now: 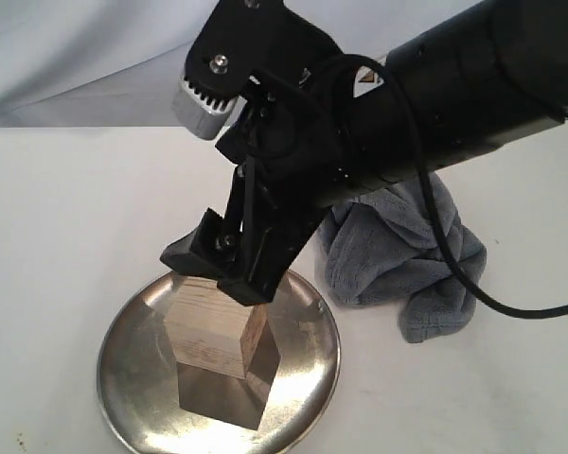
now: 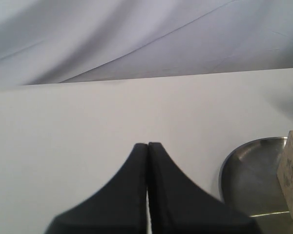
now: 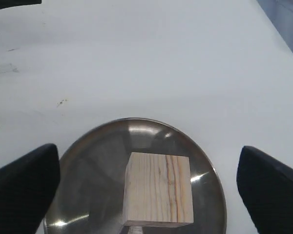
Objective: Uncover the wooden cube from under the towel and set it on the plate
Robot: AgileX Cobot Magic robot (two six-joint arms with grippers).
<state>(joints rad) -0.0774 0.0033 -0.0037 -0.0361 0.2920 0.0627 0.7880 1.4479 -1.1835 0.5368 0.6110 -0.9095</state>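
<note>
Closest in the outside view is the shiny plate point(image 1: 133, 397), and the one thing in it is the wood block point(image 1: 213, 326). The block stands flat on the plate, a little toward 12 o'clock from the plate's middle. Its dark mirror picture shows in the metal. Right over the block hangs the right gripper point(image 1: 218, 274). Its two black fingers point(image 3: 24, 185) are spread wide apart, both well above the block, and neither one touches the wood. So the block sits below the fingers and is not held. It rests on the plate by itself. A bit farther back, at about 2 o'clock from the plate, lies the towel point(image 1: 407, 255). It is blue-grey and soft, bunched up in a heap on the white table point(image 1: 57, 236), near the plate but not touching it. A black cable point(image 1: 530, 312) from the arm runs across it. The left gripper point(image 2: 147, 146) has its fingers pressed tight together over the table, with the plate's rim and an edge of the block showing off to one side. Farthest back, a white sheet point(image 1: 76, 57) hangs behind the table.
</note>
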